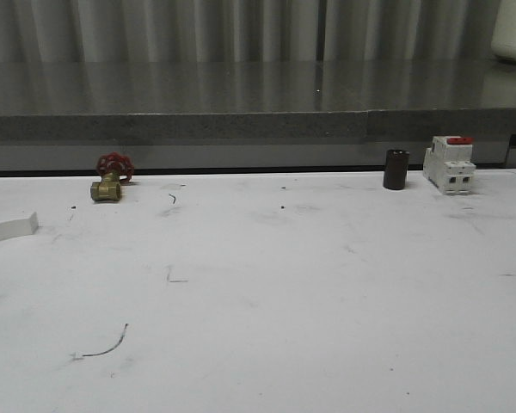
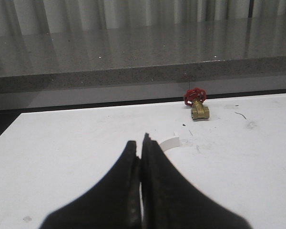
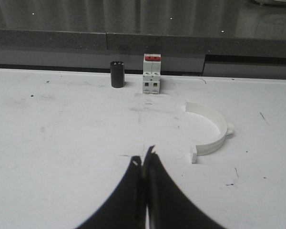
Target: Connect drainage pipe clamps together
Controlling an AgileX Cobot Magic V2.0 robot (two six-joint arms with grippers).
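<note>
One white half-ring drainage pipe clamp (image 3: 210, 129) lies flat on the white table in the right wrist view, ahead of my right gripper (image 3: 146, 156) and off to one side, apart from it. The end of the other clamp (image 1: 9, 229) pokes in at the left edge of the front view; in the left wrist view that clamp (image 2: 169, 142) shows just beyond my left gripper (image 2: 139, 142), mostly hidden behind the fingers. Both grippers are shut with nothing between the fingers.
A brass valve with a red handwheel (image 1: 111, 178) sits at the back left. A small dark cylinder (image 1: 396, 169) and a white red-topped breaker block (image 1: 449, 163) stand at the back right. A grey ledge (image 1: 241, 125) runs behind the table.
</note>
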